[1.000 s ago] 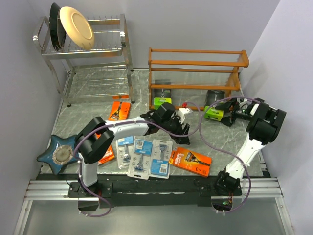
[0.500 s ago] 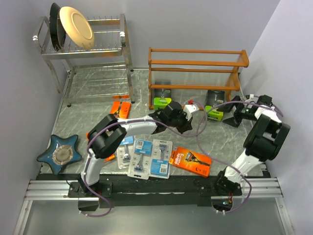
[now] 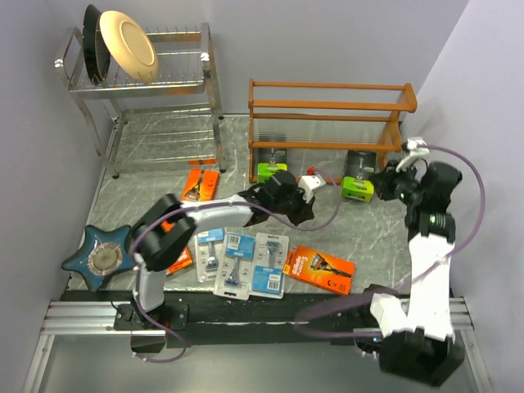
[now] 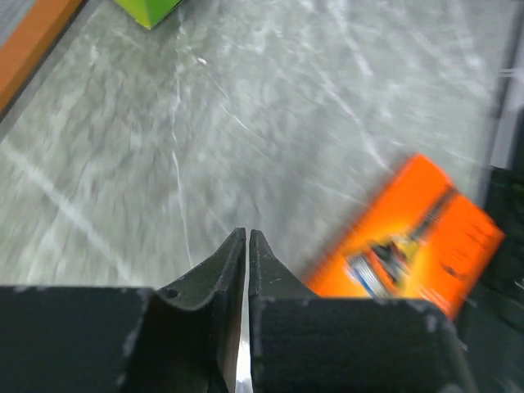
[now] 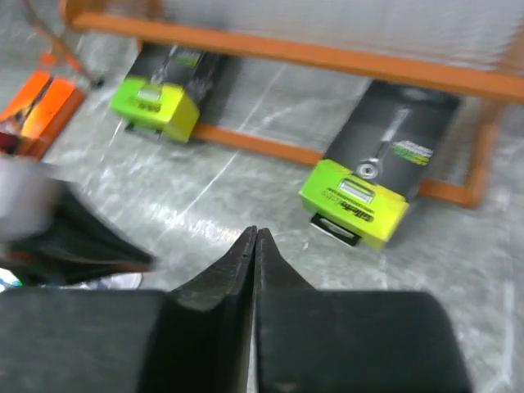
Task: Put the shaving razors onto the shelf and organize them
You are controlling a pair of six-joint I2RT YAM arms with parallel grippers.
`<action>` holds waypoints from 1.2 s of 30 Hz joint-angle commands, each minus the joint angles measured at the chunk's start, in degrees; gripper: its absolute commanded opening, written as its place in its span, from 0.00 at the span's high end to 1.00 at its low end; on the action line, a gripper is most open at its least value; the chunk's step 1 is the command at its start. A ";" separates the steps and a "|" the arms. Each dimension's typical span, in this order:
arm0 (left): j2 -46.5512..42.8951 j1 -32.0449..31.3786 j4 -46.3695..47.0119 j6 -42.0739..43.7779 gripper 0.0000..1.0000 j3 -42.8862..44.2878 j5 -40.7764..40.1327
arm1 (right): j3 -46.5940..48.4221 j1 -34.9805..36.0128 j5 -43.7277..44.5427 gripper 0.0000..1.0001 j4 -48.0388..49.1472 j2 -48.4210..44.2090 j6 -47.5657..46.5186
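Shelf (image 3: 327, 86): reddish-brown wood, smooth, low satin sheen.
Table (image 3: 377, 237): grey marbled stone-look top, smooth, faintly reflective.
Orange razor packs (image 3: 319, 270): printed card, glossy.
Blister cards (image 3: 268, 264): clear moulded plastic over pale blue printed card, shiny.
Lime-green boxes (image 3: 358, 188): card, bright green and black print, semi-gloss.
Dish rack (image 3: 164, 86): chrome wire and tube, bright polished metal.
Cream plate (image 3: 129, 45): smooth glazed finish, glossy.
Star dish (image 3: 97, 237): blue, glazed look, glossy.
Left gripper (image 4: 247, 233) and right gripper (image 5: 255, 231): matt black plastic fingers, faintly grained.
Base rail (image 3: 82, 315): ribbed aluminium, dull silver.
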 commanded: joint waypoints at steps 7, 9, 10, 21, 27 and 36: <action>-24.97 5.72 -8.38 -2.36 0.87 -15.19 0.92 | 2.84 3.23 4.89 1.00 -2.62 17.46 -19.07; -26.38 9.06 -8.22 -3.50 0.86 -16.77 1.80 | 3.10 4.28 6.11 1.00 -2.88 18.70 -22.24; -26.82 10.20 -8.04 -3.68 0.86 -17.39 1.80 | 3.63 5.42 6.47 1.00 -3.06 19.92 -22.43; -30.95 22.33 -6.28 -2.45 0.85 -17.75 2.50 | 1.35 16.06 20.35 1.00 2.62 24.24 -28.23; -31.31 26.20 -5.49 0.96 0.83 -17.74 2.95 | 5.30 17.03 26.94 1.00 3.09 31.44 -29.20; -31.04 30.16 -6.02 0.63 0.82 -16.69 3.47 | 7.06 16.95 33.09 1.00 9.06 36.45 -30.69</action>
